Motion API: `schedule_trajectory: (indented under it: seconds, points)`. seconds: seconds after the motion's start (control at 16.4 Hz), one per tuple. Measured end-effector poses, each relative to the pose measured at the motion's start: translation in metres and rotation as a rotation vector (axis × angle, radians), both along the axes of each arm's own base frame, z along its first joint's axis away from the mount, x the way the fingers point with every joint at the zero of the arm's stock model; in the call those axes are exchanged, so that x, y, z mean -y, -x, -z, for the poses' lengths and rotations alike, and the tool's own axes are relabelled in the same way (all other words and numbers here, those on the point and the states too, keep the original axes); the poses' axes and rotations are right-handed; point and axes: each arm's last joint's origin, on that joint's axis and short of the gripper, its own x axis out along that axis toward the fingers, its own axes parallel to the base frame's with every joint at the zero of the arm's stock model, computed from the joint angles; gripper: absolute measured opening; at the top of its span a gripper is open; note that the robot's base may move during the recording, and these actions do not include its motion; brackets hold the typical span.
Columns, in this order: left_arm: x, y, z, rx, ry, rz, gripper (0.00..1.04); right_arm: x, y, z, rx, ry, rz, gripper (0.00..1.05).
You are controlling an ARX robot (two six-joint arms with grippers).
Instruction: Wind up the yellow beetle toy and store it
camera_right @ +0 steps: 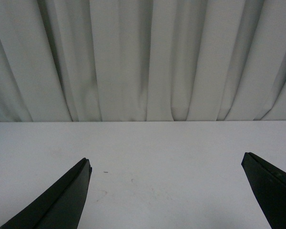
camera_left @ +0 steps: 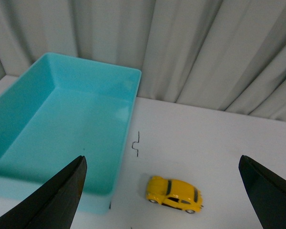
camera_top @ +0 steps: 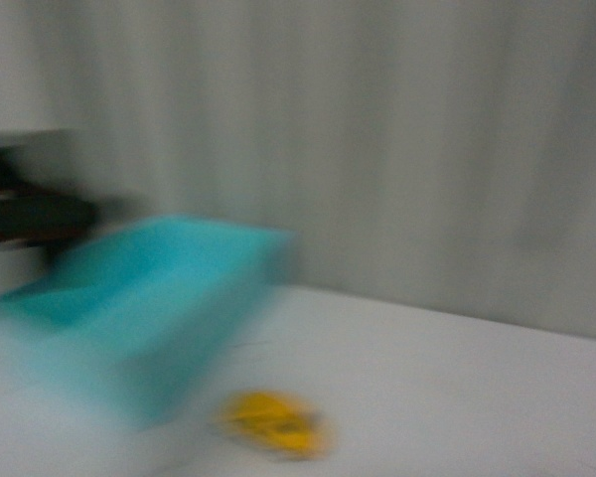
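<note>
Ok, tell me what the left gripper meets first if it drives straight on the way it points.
Likely the bare white table beside the yellow beetle toy and the teal bin; the open jaws of the left gripper frame that spot. Depth is unclear, so it might clip the toy first.

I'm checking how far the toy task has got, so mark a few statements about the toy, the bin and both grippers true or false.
1. The yellow beetle toy lies inside the teal bin. False: it stands on the white table, beside the bin.
2. The bin's visible interior holds nothing. True.
3. The left gripper is shut on the toy. False: it is open, holding nothing.
4. The right gripper is open. True.
</note>
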Motion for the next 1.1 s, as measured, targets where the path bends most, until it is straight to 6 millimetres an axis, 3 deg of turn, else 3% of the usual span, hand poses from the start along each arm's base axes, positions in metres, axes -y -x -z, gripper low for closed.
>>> schedule_trajectory:
  seconds: [0.18,0.3,0.43,0.61,0.79,1.1]
  points:
    - [-0.006,-0.066,-0.011,-0.012,-0.236,0.103,0.98,0.0,0.0,0.0,0.0,0.0,-0.001,0.98]
    - [-0.003,-0.11,-0.011,-0.109,-0.43,0.305,0.98,0.0,0.0,0.0,0.001,0.0,-0.001,0.98]
    - [0.006,-0.141,-0.018,-0.187,-0.638,0.55,0.98,0.0,0.0,0.0,0.0,0.0,-0.001,0.98]
    - [0.021,-0.162,-0.044,-0.25,-1.08,0.846,0.98,0.0,0.0,0.0,0.0,0.0,-0.001,0.98]
    - [0.034,-0.171,-0.024,-0.4,-1.445,1.138,0.98,0.0,0.0,0.0,0.0,0.0,-0.001,0.98]
    - [0.057,-0.176,-0.008,-0.434,-1.585,1.271,0.98,0.0,0.0,0.0,0.0,0.0,-0.001,0.98]
